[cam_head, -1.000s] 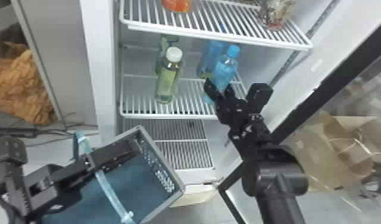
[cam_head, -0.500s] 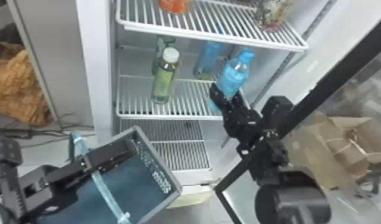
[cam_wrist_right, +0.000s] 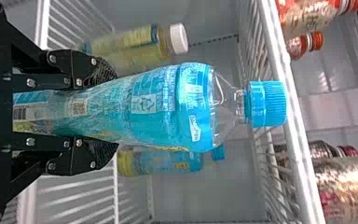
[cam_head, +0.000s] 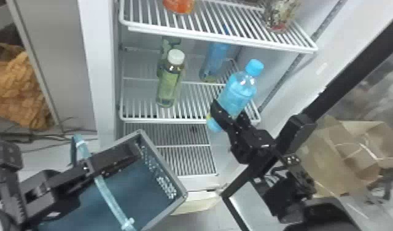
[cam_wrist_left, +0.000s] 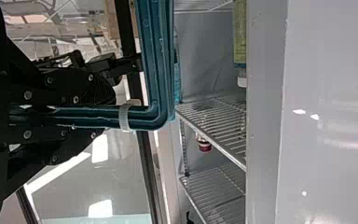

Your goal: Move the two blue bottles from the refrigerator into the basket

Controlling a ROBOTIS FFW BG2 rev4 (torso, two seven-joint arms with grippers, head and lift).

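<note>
- Head view: the right tool point(cam_head: 229, 114) pinches the lower part of a blue bottle point(cam_head: 237, 93), one finger on either side.
- The held bottle is at the front right of the middle shelf point(cam_head: 143, 118), above the level of the wire rack point(cam_head: 186, 159) below. Its cap end is up and its base down; the long axis leans toward the robot's right, with the blue cap point(cam_head: 254, 67) at the upper end.
- In the right wrist view, the bottle's body lies between the fingers, and its cap end points out past the fingertips.
- Just behind it, the other blue bottle point(cam_head: 215, 61) stands on the middle shelf, cap end up, apart from the tool.
- To the left of both, a green bottle point(cam_head: 169, 83) with a white cap stands on the same shelf, another green one point(cam_head: 168, 44) behind it.
- The left tool point(cam_head: 90, 172) is closed around the handle point(cam_wrist_left: 88, 116) of the basket point(cam_head: 162, 162), which sits tilted low and in front of the refrigerator, to the left of the held bottle.
- On the top shelf point(cam_head: 223, 36) rest an orange item point(cam_head: 179, 5) and a patterned package point(cam_head: 278, 15).
</note>
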